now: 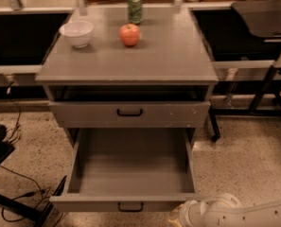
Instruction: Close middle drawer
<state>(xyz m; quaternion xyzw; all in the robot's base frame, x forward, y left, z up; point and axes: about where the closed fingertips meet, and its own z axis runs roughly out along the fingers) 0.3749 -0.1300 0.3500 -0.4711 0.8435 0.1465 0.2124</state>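
The middle drawer [130, 174] is pulled far out of the grey cabinet [130, 60]. It is a wide, deep, empty grey box with a low front and a small black handle [130, 206]. Above it, the taller-fronted drawer [129, 113] with white chips stands slightly open. My white arm [225, 213] comes in at the bottom right, and its end lies just below the right part of the middle drawer's front. The gripper itself is partly in view at the bottom edge. The lowest drawer is hidden under the open one.
On the cabinet top stand a white bowl [77, 33], a red apple [129, 34] and a green can [135, 7]. Black cables and a dark base [7, 193] lie on the floor at the left. A dark table leg [263, 89] stands at the right.
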